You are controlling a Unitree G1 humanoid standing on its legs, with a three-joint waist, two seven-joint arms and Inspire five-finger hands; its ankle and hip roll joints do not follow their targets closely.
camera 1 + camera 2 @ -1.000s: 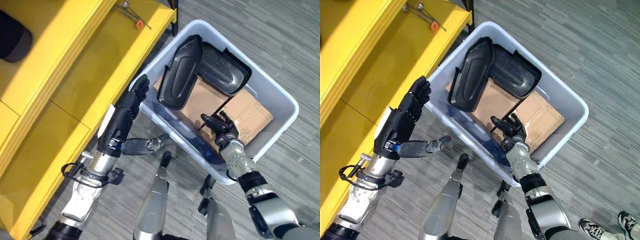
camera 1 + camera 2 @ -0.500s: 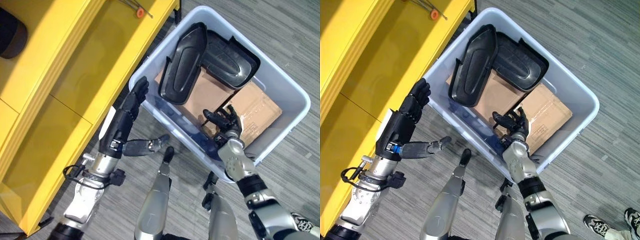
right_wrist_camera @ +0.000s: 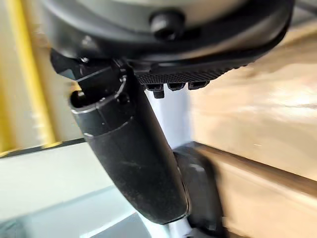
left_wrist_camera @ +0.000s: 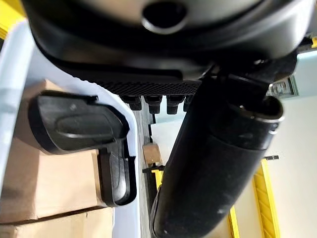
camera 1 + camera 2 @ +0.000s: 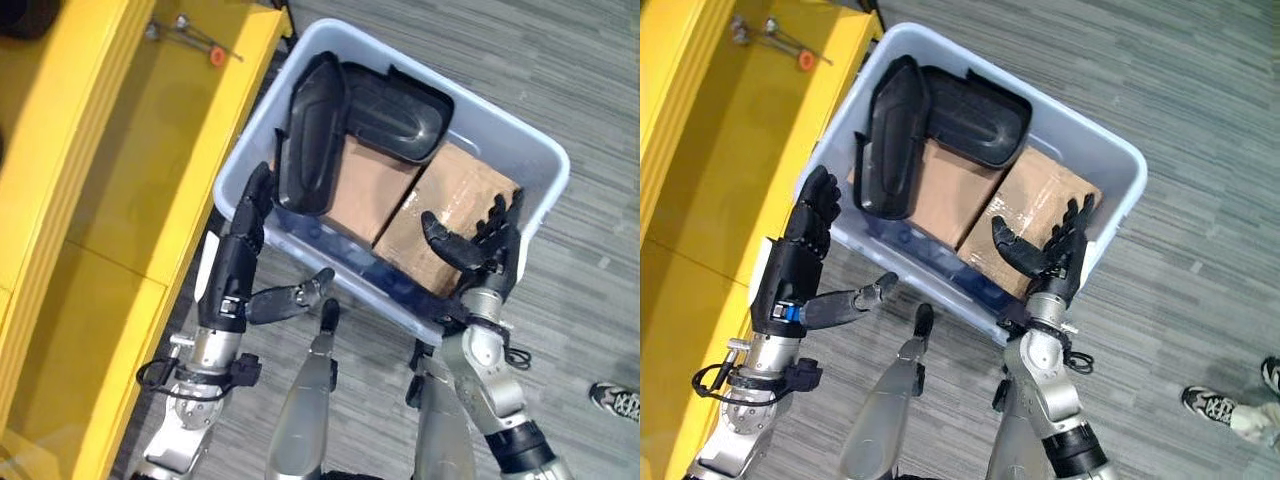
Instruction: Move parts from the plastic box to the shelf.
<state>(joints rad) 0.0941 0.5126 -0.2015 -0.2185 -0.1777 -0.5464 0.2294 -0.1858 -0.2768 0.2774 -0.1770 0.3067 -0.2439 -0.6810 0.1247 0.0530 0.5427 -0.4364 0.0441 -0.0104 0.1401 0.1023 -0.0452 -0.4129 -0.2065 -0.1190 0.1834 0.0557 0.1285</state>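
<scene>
The plastic box [image 5: 530, 160] sat on the grey floor [image 5: 560, 60] just beside the yellow shelf [image 5: 130, 180]. Inside it, 2 black parts lay on 2 cardboard boxes [image 5: 440, 215]: a long part [image 5: 305, 135] leaned along the wall nearest the shelf, and a wider part [image 5: 395, 110] lay beside it, touching it. The left hand [image 5: 245, 235] hovered at the box's outer wall on the shelf side, fingers straight and thumb spread, holding nothing. The right hand [image 5: 480, 240] was raised over the cardboard with fingers splayed open, empty. Small tools [image 5: 185, 35] lay on the shelf.
</scene>
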